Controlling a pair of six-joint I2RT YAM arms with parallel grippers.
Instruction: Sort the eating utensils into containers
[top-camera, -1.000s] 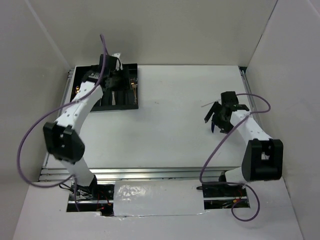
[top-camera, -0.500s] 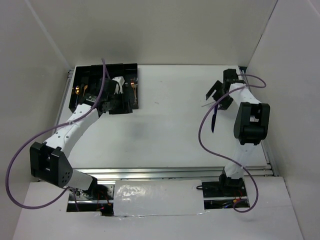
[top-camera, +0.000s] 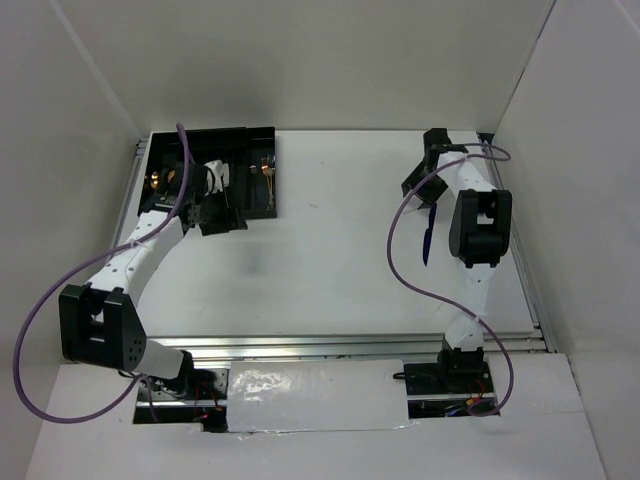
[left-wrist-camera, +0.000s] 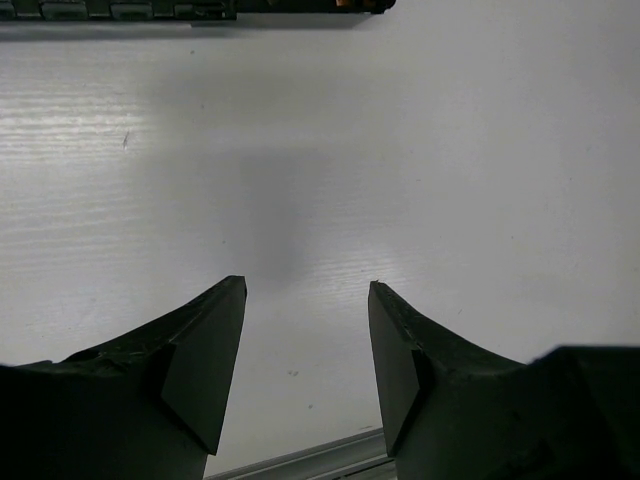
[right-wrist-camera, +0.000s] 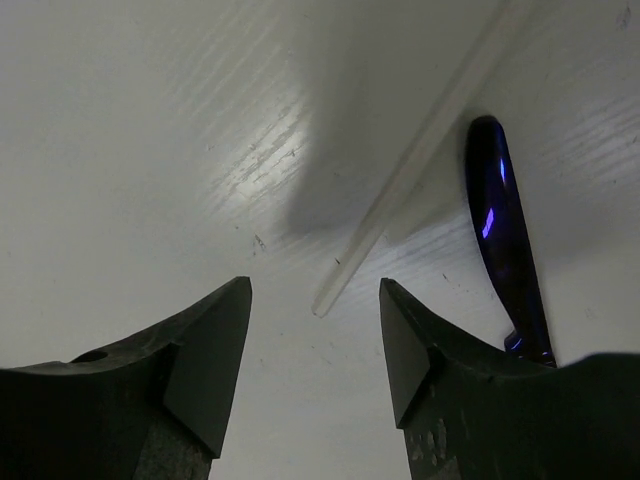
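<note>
We judge pickup is in hand: our right gripper (right-wrist-camera: 313, 300), jaws spread and empty, hovers by the dark blue utensil (right-wrist-camera: 500, 230) lying far right on the worktop (top-camera: 330, 250); next it must straddle that handle, not the pale stick (right-wrist-camera: 420, 150) beside it, while our left gripper (left-wrist-camera: 305, 300), also spread and empty, waits near the tray (top-camera: 245, 134) far left

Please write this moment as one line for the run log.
left gripper: open, empty, over table | right gripper: open, empty, over stick end | dark utensil: on table, beside stick | tray: far left
</note>
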